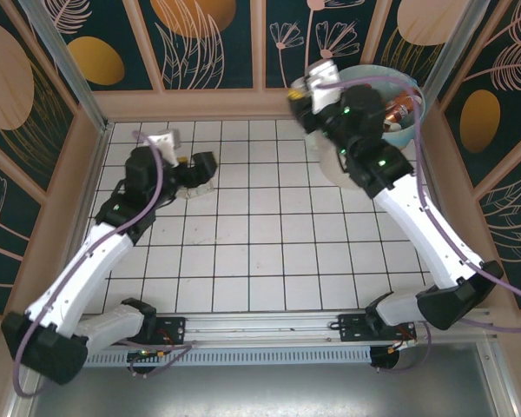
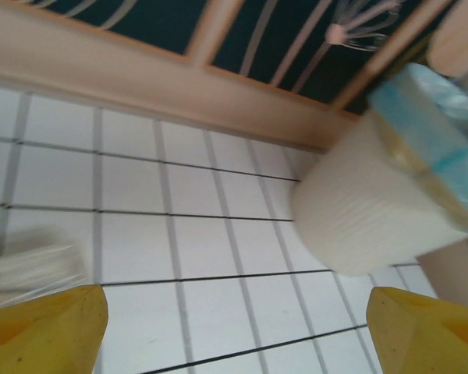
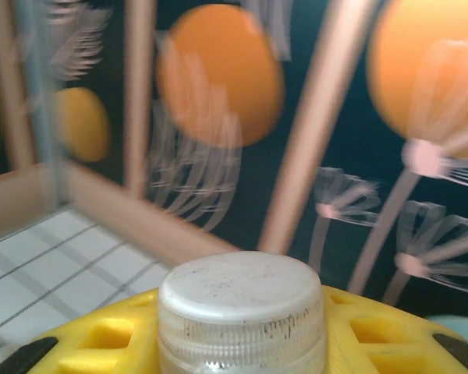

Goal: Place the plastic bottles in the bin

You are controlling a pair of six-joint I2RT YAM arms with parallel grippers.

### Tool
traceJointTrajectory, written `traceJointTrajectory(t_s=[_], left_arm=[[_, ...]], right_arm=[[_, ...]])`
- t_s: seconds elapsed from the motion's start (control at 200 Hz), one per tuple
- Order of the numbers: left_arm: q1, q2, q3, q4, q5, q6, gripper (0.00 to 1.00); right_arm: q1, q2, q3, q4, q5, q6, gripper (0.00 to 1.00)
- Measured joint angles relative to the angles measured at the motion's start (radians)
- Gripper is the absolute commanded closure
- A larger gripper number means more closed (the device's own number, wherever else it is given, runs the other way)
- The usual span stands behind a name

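My right gripper [image 3: 242, 339] is shut on a clear plastic bottle by its neck; the bottle's scuffed white cap [image 3: 242, 300] stands up between the yellow fingers. From above, that gripper [image 1: 302, 97] hangs beside the left rim of the bin [image 1: 375, 69], a cream bucket lined with a blue bag. Bottles [image 1: 401, 109] lie inside it. My left gripper [image 1: 195, 170] moves high over the tiles at back left, its jaws open and empty. A clear bottle [image 1: 194, 188] lies below it, blurred at the left finger [image 2: 47, 327] in the wrist view [image 2: 31, 269].
Wooden rails and patterned panels wall in the tiled table [image 1: 260, 252] on three sides. The bin [image 2: 366, 202] stands in the far right corner, in front of my left gripper across open tiles. The right arm [image 1: 417, 217] crosses the right side.
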Motion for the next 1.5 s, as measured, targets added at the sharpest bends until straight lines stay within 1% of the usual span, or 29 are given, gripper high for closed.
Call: traceJointTrajectory(t_s=[0.09, 0.145, 0.21, 0.285, 0.36, 0.525, 0.586, 0.671, 0.781, 0.926, 1.036, 1.226, 1.371, 1.436, 1.496], left_arm=[[-0.097, 0.129, 0.136, 0.008, -0.027, 0.013, 0.13], [-0.146, 0.214, 0.222, 0.012, -0.033, 0.031, 0.13], [-0.189, 0.306, 0.315, 0.014, -0.031, 0.056, 0.12], [-0.225, 0.406, 0.420, 0.021, -0.016, 0.087, 0.12], [-0.240, 0.481, 0.503, 0.023, 0.015, 0.119, 0.11], [-0.241, 0.556, 0.601, 0.020, 0.068, 0.212, 0.09], [-0.241, 0.560, 0.606, 0.020, 0.082, 0.247, 0.08], [-0.241, 0.561, 0.599, 0.019, 0.083, 0.285, 0.07], [-0.241, 0.561, 0.548, 0.034, 0.082, 0.324, 0.07], [-0.241, 0.561, 0.468, 0.030, 0.081, 0.341, 0.06], [-0.241, 0.559, 0.429, 0.033, 0.073, 0.341, 0.05], [-0.241, 0.525, 0.376, 0.038, 0.036, 0.335, 0.04], [-0.241, 0.521, 0.376, 0.048, 0.011, 0.325, 0.03], [-0.241, 0.521, 0.376, 0.048, 0.002, 0.320, 0.03], [-0.241, 0.521, 0.376, 0.048, -0.002, 0.314, 0.03]], right_arm=[[-0.122, 0.026, 0.035, 0.007, 0.003, 0.033, 1.00], [-0.177, 0.054, 0.069, 0.014, 0.010, 0.048, 1.00], [-0.220, 0.093, 0.107, 0.031, 0.020, 0.058, 1.00], [-0.245, 0.134, 0.129, 0.060, 0.059, 0.062, 1.00], [-0.249, 0.172, 0.130, 0.094, 0.113, 0.061, 1.00], [-0.248, 0.274, 0.135, 0.133, 0.237, 0.053, 1.00], [-0.250, 0.307, 0.135, 0.139, 0.270, 0.046, 1.00], [-0.260, 0.332, 0.135, 0.135, 0.287, 0.042, 1.00], [-0.260, 0.338, 0.128, 0.129, 0.310, 0.009, 1.00], [-0.243, 0.339, 0.127, 0.118, 0.329, -0.029, 1.00], [-0.236, 0.356, 0.154, 0.076, 0.382, -0.048, 1.00], [-0.201, 0.431, 0.226, -0.019, 0.486, -0.105, 0.92], [-0.188, 0.487, 0.294, -0.106, 0.519, -0.115, 0.85], [-0.189, 0.510, 0.332, -0.146, 0.531, -0.112, 0.79], [-0.190, 0.532, 0.373, -0.187, 0.536, -0.103, 0.78]])
